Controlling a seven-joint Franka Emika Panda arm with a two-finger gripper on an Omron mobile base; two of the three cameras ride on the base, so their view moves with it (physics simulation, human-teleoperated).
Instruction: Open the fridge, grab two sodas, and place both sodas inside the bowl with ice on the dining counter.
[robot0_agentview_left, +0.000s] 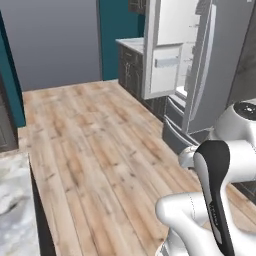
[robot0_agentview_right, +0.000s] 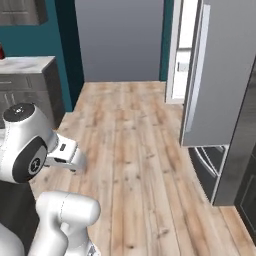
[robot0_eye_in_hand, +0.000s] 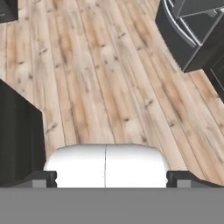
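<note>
Where the hand view looks down, the gripper (robot0_eye_in_hand: 105, 181) shows two dark fingertips (robot0_eye_in_hand: 41, 178) set wide apart at the bottom edge, open and holding nothing above plank flooring (robot0_eye_in_hand: 109, 78). Lower left of the left base view: one marbled slab edge, the dining counter (robot0_agentview_left: 12, 210). Farther, upper right: one grey steel fridge (robot0_agentview_left: 220, 75), both doors swung open, white interior and door shelves exposed, two low drawers beneath.
</note>
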